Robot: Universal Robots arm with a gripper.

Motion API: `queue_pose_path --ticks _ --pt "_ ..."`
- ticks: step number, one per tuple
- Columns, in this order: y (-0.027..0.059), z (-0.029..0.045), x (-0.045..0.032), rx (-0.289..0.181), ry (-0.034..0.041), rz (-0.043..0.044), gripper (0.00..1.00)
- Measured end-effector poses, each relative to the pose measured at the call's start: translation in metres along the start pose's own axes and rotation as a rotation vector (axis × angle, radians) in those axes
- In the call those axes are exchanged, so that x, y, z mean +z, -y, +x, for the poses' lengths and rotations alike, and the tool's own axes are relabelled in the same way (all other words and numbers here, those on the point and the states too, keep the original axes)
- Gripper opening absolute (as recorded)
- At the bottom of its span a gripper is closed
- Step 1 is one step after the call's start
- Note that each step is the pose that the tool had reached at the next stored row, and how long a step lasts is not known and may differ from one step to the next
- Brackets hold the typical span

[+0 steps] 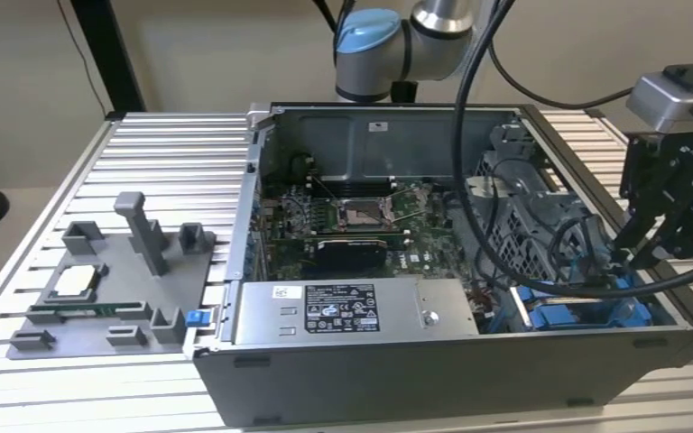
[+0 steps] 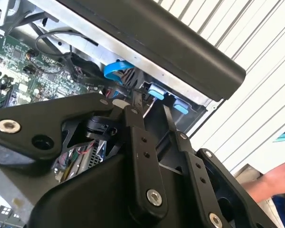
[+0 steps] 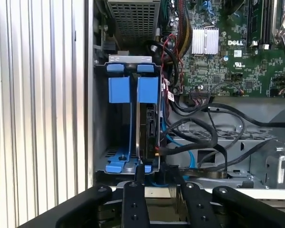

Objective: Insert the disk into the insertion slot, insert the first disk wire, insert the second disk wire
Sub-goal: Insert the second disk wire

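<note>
Disk [image 3: 149,128]: on edge inside slot [image 3: 118,165], beside its blue tabs [image 3: 119,89]. Counter [image 1: 142,153]: carries open computer case [image 1: 359,379]; slot lies in its corner on the exterior view's right. Gripper [image 3: 155,171]: at the disk's near end, jaws spread partway, nothing seen between them. Loose black wires [image 3: 213,137] alongside. Judged wire stage: keep a wire's end square to the disk, press straight, clear of neighbouring wires.

We saw insertion slot [image 3: 119,89] as dull grey sheet metal, blue plastic rails fairly glossy. Gripper [image 3: 156,171] looked matt black, smooth, with shiny screws. We noted table [image 1: 154,153] ribbed bare aluminium, cables [image 3: 199,124] smooth black rubbery, case [image 1: 443,379] matt grey metal.
</note>
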State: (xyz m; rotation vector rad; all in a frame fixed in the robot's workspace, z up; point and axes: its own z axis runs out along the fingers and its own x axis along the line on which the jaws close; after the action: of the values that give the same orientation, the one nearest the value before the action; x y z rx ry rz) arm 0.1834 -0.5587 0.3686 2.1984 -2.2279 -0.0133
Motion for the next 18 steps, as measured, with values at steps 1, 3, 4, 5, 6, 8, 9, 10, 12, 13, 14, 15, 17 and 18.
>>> queue_pose_path --ticks 1,3,4,5,6,8,9,10,12,13,14,15,17,18 --pt "0.0015 -0.0006 0.0000 0.000 0.0000 -0.0008 1.00" --pt "0.0031 -0.0020 0.0006 0.000 0.0001 -0.0024 1.00" --pt "0.0033 -0.0033 0.0009 0.000 0.0000 -0.0037 1.00" --pt "0.0034 -0.0051 0.0010 0.000 -0.0001 -0.0068 1.00" --pt "0.0034 -0.0066 0.0011 0.000 -0.0002 -0.0116 1.00" --pt "0.0038 -0.0075 0.0017 0.000 -0.0001 -0.0237 1.00" --pt "0.0043 -0.0075 0.0022 0.000 -0.0003 -0.0298 1.00" --pt "0.0049 -0.0075 0.0028 0.000 -0.0005 -0.0344 1.00" --pt "0.0062 -0.0075 0.0041 0.000 0.0000 -0.0410 1.00" --pt "0.0067 -0.0076 0.0046 0.000 0.0001 -0.0432 1.00" --pt "0.0072 -0.0076 0.0051 0.000 0.0004 -0.0443 1.00" --pt "0.0075 -0.0076 0.0057 0.000 0.0006 -0.0452 1.00" --pt "0.0077 -0.0076 0.0062 0.000 0.0004 -0.0460 1.00" --pt "0.0077 -0.0076 0.0063 0.000 0.0003 -0.0461 1.00"
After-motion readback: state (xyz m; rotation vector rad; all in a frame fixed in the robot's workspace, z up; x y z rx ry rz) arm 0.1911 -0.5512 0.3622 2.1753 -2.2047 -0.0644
